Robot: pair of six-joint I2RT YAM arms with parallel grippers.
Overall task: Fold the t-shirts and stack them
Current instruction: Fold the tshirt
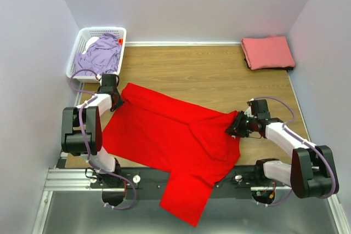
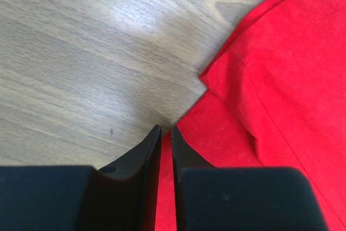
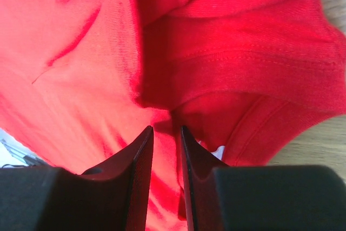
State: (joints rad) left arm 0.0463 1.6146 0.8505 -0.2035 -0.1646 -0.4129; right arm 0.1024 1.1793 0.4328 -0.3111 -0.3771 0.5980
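red cloth fills only a small part of the top view: the red shirt [image 1: 175,141] lies spread on the wooden counter [image 1: 192,75] between the two arms, a crease running across its middle and one end hanging over the near edge past the metal rail [image 1: 71,179]. the left jaws sit at its far left corner, low on the wood; the right jaws meet its right side, where the cloth is drawn into a raised ridge. a pink shirt [image 1: 267,52] lies folded in the far right corner of the counter, well apart from the red one. a lavender shirt [image 1: 100,54] is crumpled inside the white basket [image 1: 82,39] at the far left corner. in the left wrist view the jaws are drawn almost together, with only a thin slit between them. red cloth fills that slit, so they are pinching the shirt's edge where it meets the bare wood, and a folded corner of the hem lies just beyond the tips. in the right wrist view the jaws stand close together with red cloth between them, pinching the shirt. just beyond the tips, thick stitched folds of it are heaped up, with a strip of wood showing at the right edge.
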